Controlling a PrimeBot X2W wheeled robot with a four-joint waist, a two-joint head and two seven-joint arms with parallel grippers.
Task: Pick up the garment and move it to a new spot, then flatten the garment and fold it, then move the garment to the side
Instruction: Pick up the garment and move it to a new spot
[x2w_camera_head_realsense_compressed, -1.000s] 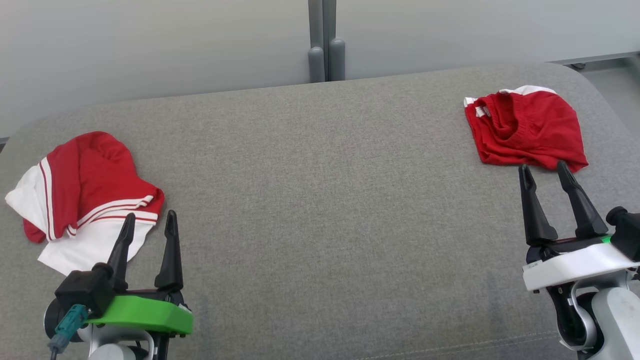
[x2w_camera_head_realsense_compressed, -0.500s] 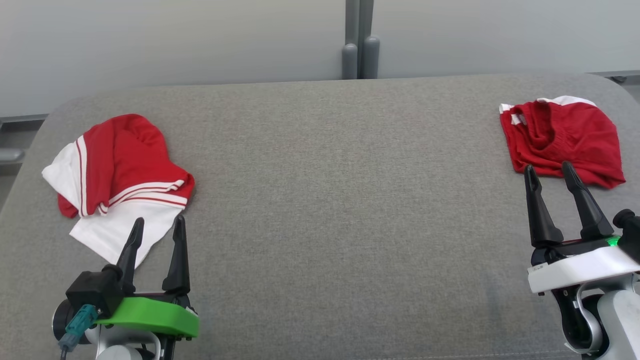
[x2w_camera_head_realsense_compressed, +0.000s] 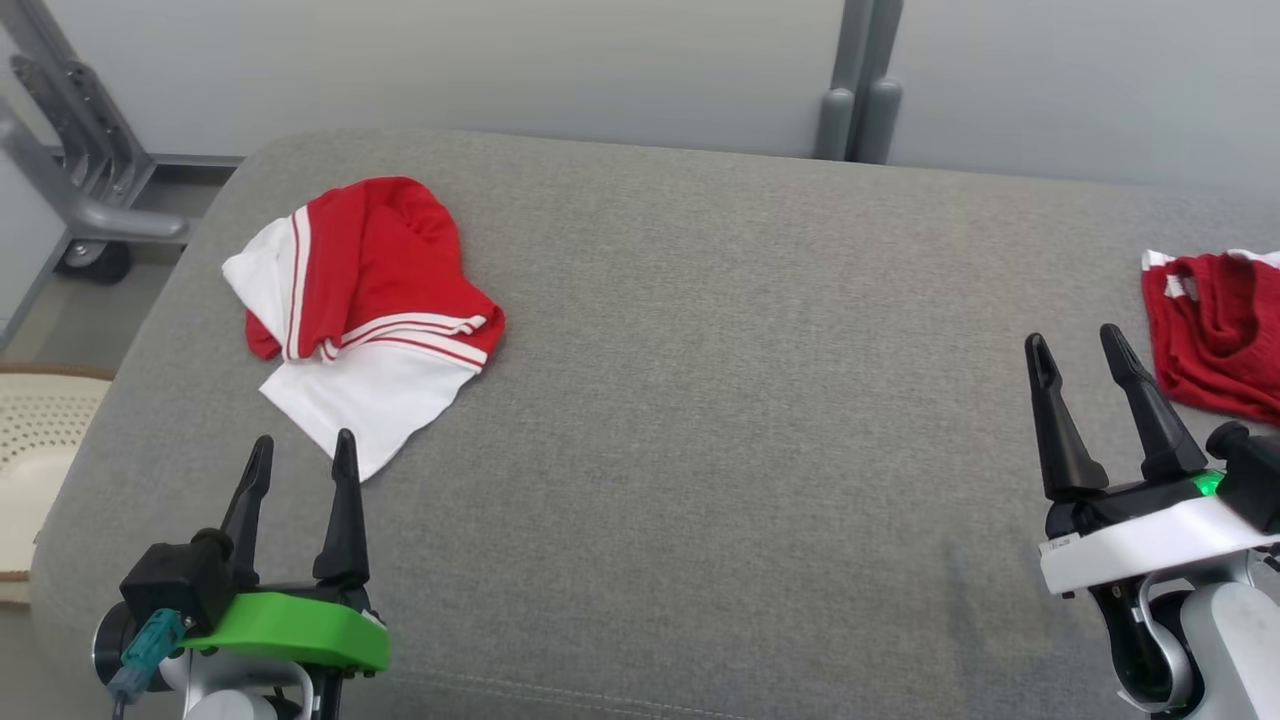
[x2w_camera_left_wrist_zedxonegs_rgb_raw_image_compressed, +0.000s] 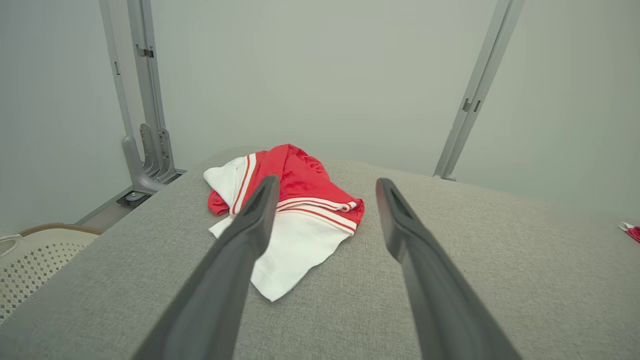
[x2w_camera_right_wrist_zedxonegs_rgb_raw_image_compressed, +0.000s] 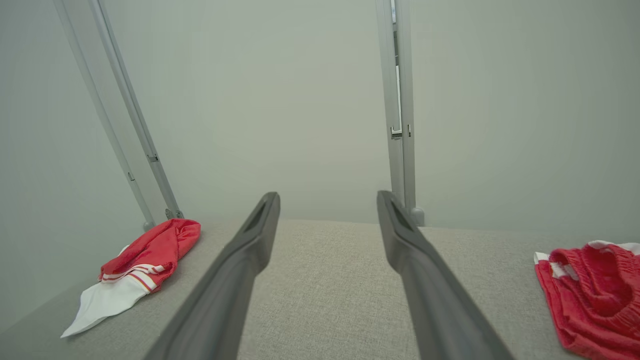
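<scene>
A crumpled red-and-white garment (x2w_camera_head_realsense_compressed: 370, 290) lies at the far left of the grey padded surface (x2w_camera_head_realsense_compressed: 700, 420), its white hem pointing toward me. My left gripper (x2w_camera_head_realsense_compressed: 303, 440) hovers just short of that hem, open, with nothing between its fingers. In the left wrist view the garment (x2w_camera_left_wrist_zedxonegs_rgb_raw_image_compressed: 300, 200) lies straight ahead, beyond the spread left gripper (x2w_camera_left_wrist_zedxonegs_rgb_raw_image_compressed: 327, 180). A second, mostly red garment (x2w_camera_head_realsense_compressed: 1215, 340) lies bunched at the right edge. My right gripper (x2w_camera_head_realsense_compressed: 1073, 337) stands open just left of it, apart from it. The right wrist view has the right gripper (x2w_camera_right_wrist_zedxonegs_rgb_raw_image_compressed: 327, 195) between both garments (x2w_camera_right_wrist_zedxonegs_rgb_raw_image_compressed: 145, 255) (x2w_camera_right_wrist_zedxonegs_rgb_raw_image_compressed: 595, 295).
A cream perforated basket (x2w_camera_head_realsense_compressed: 30, 440) sits on the floor off the left end of the surface. A grey metal frame with a wheel (x2w_camera_head_realsense_compressed: 80, 200) stands at the back left. A grey post (x2w_camera_head_realsense_compressed: 860, 100) rises behind the far edge against a pale wall.
The head camera has swung to the left, so the whole picture has shifted right and the basket and frame have come in. Both grippers stay open and hold nothing.
</scene>
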